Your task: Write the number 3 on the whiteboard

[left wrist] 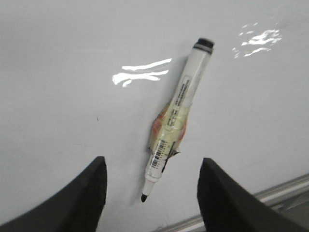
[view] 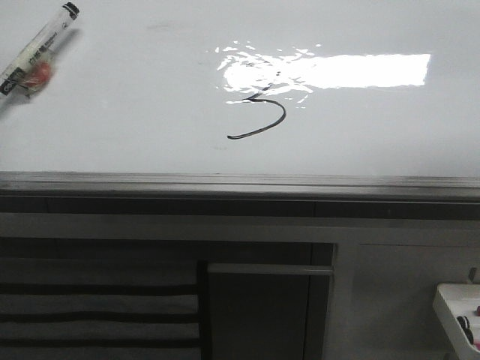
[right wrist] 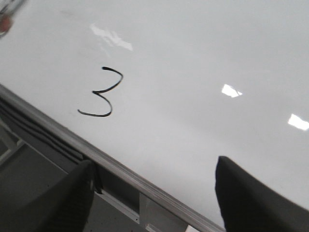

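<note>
Since the 3 is standing finished on the whiteboard and the marker is lying at upper left, both arms' fingers are gaping empty; next, probably, is retreating.

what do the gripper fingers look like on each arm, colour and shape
Only the fingertips show, in the wrist views. The left gripper has two matte black fingers with rounded, tapering tips and a faintly textured surface. The right gripper has the same dark, rounded fingers, blurred here. No cables, markings or labels are visible on them, and the arms themselves are out of view.
</note>
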Motion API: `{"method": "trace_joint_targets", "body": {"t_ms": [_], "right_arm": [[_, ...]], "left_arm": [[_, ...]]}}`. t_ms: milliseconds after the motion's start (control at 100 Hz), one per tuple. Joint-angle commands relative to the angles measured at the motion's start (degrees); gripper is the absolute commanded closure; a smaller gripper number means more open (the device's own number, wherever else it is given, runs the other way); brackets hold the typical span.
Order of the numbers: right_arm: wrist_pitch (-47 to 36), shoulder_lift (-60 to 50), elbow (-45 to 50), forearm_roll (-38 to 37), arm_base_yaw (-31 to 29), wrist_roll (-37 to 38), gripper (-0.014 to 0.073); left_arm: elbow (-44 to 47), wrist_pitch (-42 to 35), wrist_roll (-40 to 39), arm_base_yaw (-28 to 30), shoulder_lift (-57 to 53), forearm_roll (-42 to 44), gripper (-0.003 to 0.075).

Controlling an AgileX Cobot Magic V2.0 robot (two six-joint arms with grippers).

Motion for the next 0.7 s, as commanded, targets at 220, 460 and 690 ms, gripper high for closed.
{"method": "trace_joint_targets", "body": {"t_ms": [220,460,690], "right_arm": [[-5.79,-9.36,7.24,6.09,-6.26,4.4,0.0381],[-8.12,-15.69,12.56,9.22,-6.26,4.96,0.0672],[-3.62,-15.93,12.81,8.93,-6.26,4.96,0.0672]], "left_arm": [[3.75,6.25,-1.12,4.71,-20.53,-1.78,0.0524],[13.92,-2.03,-1.12,5.21,-30.49,-12.14,0.0739],[18.38,-2.03,-1.12,5.21,-31.04,-12.29,0.0739]]}}
